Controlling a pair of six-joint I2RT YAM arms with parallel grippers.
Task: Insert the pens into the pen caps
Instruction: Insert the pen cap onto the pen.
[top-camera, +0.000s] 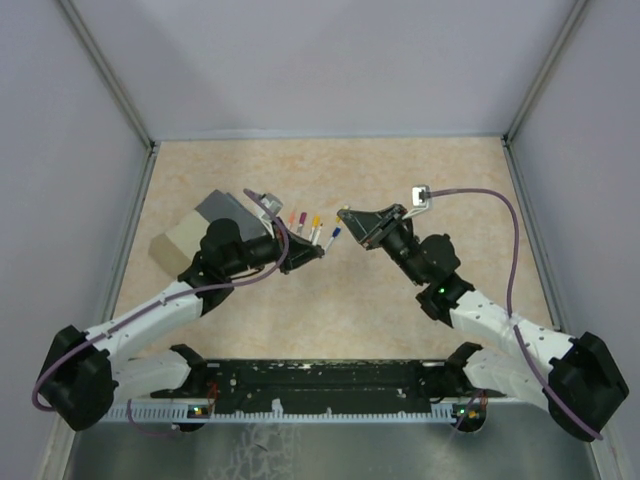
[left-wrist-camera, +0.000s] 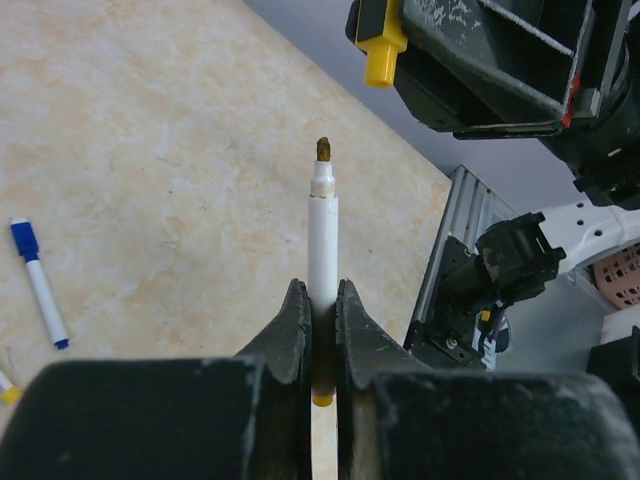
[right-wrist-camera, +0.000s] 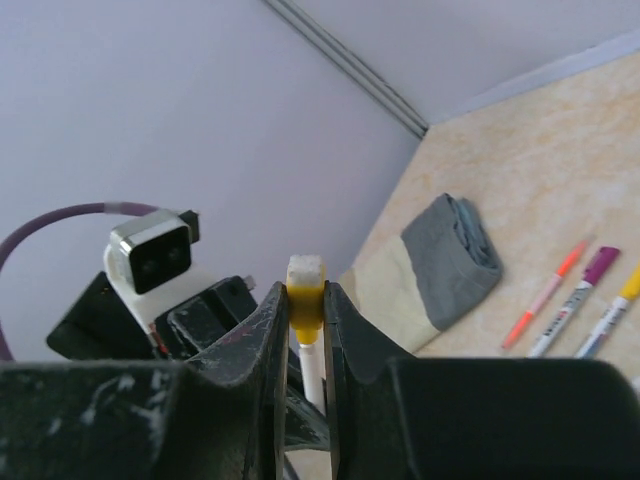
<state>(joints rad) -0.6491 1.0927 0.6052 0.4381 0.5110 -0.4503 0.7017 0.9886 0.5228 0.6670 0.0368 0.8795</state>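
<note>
My left gripper is shut on a white pen barrel and holds it above the table. The pen's dark yellow tip points at my right gripper. My right gripper is shut on a yellow pen cap, which also shows in the left wrist view. A gap separates the tip from the cap. In the top view the left gripper and right gripper face each other mid-table. Orange, magenta, yellow and blue capped pens lie between them.
A folded beige and grey cloth sits at the left beside my left arm; it also shows in the right wrist view. Grey walls enclose the table on three sides. A blue-capped pen lies below the left gripper.
</note>
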